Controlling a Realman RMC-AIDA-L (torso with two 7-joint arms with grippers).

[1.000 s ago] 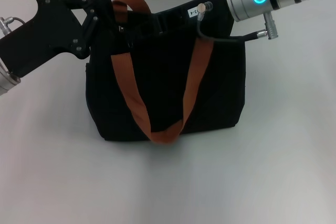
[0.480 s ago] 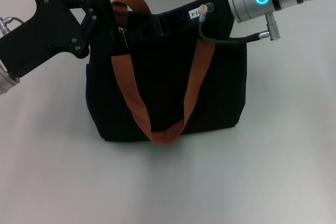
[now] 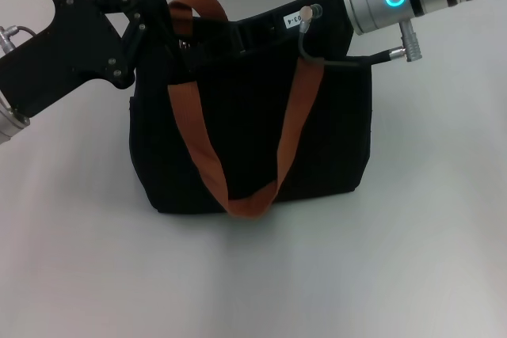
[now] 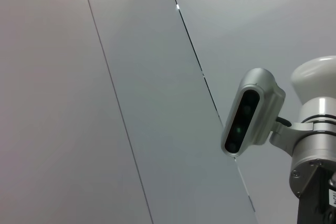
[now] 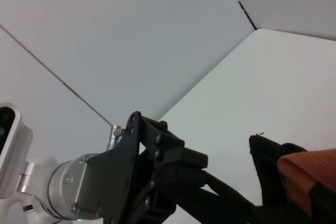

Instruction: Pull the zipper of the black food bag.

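Upright on the white surface (image 3: 412,259), black food bag (image 3: 253,140), left gripper (image 3: 162,17) at its top left corner, right gripper (image 3: 321,9) reaching along its top to the zipper near the left end, grip of both impossible to tell.

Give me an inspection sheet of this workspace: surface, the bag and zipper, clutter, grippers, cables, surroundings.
Surface: plain white table.
Job's things: large boxy black fabric food bag stands upright, one long orange-brown webbing handle draped down its front; the small silver zipper slider is barely visible at the top near the bag's left end.
Clutter: nothing seen.
Grippers: black left gripper at the bag's top left corner; right gripper reaching from its silver wrist along the top to the zipper near the left end, black against the black bag; jaws unclear on both.
Cables: short black cable loops from the right wrist across the bag's top.
Surroundings: pale grey panelled wall behind.
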